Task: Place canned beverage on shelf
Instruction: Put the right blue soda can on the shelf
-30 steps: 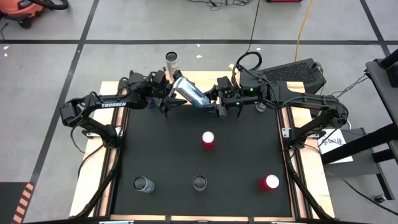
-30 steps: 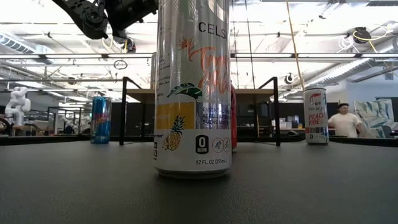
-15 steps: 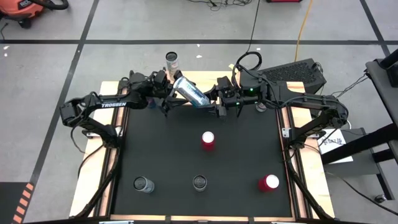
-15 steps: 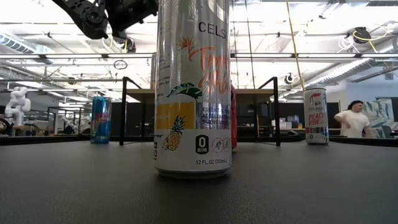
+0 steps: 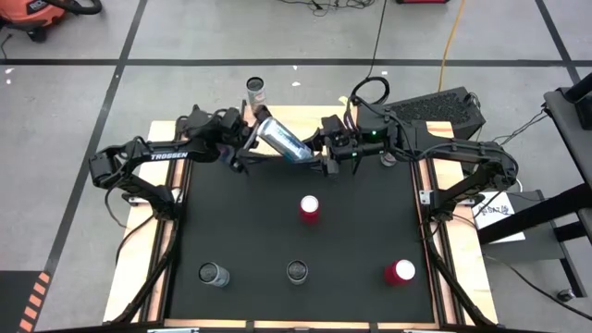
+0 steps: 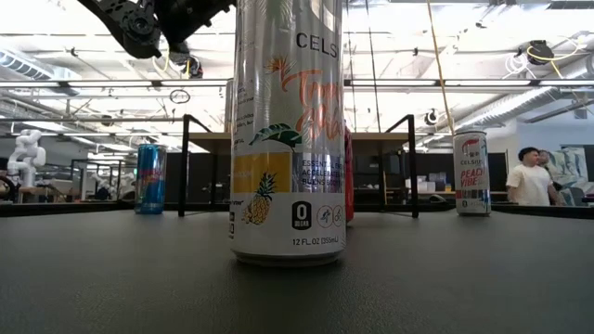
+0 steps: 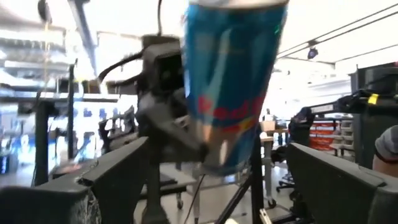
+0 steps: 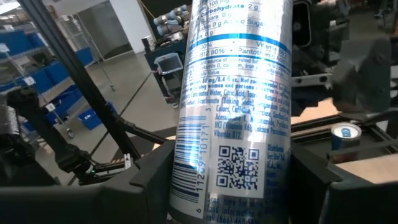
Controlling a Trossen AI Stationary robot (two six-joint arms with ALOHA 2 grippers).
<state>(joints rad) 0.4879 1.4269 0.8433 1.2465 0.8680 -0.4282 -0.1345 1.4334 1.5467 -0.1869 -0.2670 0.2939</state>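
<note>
Blue-and-silver can: slim aluminium beverage can [image 5: 283, 141], tilted, upper centre of high view, above light-wood shelf [image 5: 305, 117].
Right fingers [image 5: 312, 151]: pinching can.
Left fingers [image 5: 242, 150]: spread, now drawn slightly leftward off can.

Six upright cans [image 5: 310, 208] dot the mat [image 5: 250, 231], wide gaps between.

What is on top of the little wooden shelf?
One silver-topped upright can stands on the light-wood shelf. The right gripper holds a tilted blue and silver can above it, hiding part of the board.
</note>
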